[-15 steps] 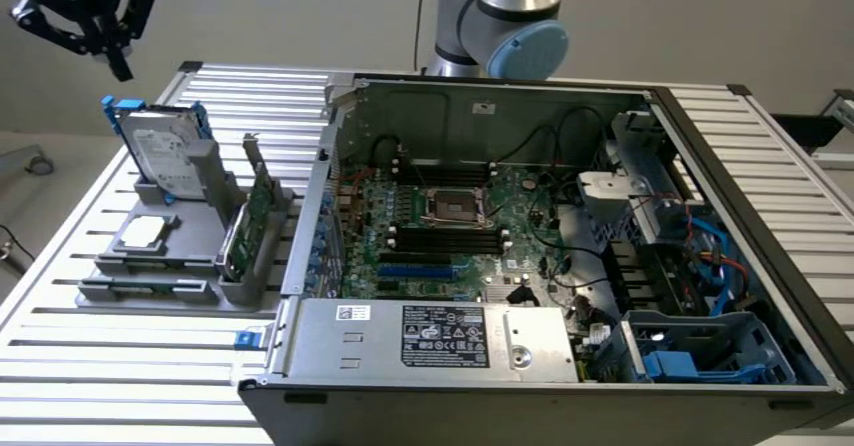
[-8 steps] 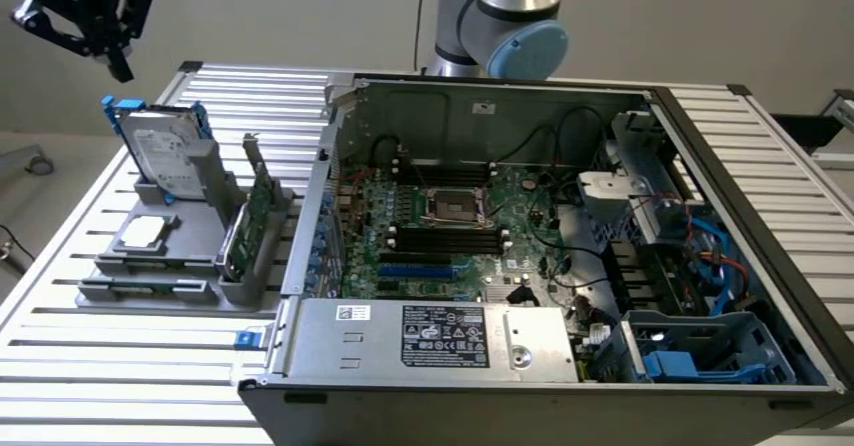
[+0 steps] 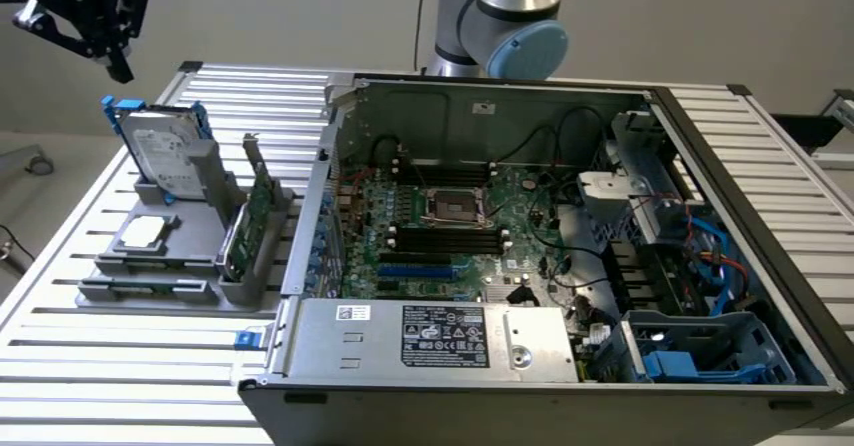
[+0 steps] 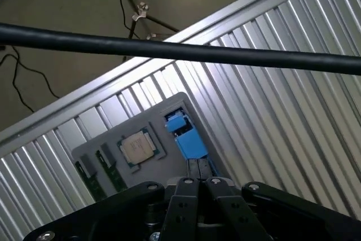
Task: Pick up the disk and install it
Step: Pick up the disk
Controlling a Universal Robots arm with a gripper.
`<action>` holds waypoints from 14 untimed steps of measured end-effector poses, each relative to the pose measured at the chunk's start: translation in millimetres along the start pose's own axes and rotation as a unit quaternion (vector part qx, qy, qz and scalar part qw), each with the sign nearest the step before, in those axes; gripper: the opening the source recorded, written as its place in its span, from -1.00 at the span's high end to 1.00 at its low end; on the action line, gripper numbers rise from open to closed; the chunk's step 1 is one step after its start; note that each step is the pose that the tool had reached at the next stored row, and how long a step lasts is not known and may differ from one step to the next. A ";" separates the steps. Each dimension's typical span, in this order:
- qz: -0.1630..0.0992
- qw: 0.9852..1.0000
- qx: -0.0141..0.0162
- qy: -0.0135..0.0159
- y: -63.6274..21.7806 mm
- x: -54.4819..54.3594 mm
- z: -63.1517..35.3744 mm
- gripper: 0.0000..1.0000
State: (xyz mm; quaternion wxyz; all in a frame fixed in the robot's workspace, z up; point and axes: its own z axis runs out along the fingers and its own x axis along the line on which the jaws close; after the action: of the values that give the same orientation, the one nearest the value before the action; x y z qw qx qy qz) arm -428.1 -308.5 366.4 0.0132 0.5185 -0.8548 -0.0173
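Hovering high above the upright disk [image 3: 163, 151], the fingers [image 4: 193, 170] press together.

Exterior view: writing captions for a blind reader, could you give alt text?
A blue-framed disk stands upright in a grey holder on a slatted table, the robot's empty claw hanging above it. To the exterior view's right lies an open computer case.

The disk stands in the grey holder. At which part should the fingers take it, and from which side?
I would grip the disk at its free upper end, from above, fingers on its two flat faces. It stands nearly upright on edge, its lower end in the holder, so only the top is free.
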 end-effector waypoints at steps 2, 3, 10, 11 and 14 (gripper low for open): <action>-0.018 1.000 0.000 0.001 0.0 0.0 0.2 0.79; -0.027 1.000 0.000 0.001 0.0 0.0 0.2 0.79; -0.090 0.996 0.001 0.004 0.0 0.0 0.7 0.79; -0.099 0.995 0.001 0.005 -0.1 0.0 0.8 0.79; -0.126 0.992 0.001 0.006 -0.1 0.0 1.2 0.79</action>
State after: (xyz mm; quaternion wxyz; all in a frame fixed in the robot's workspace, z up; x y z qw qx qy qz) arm -428.0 -308.5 365.2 0.0155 0.6224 -0.7824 -0.0150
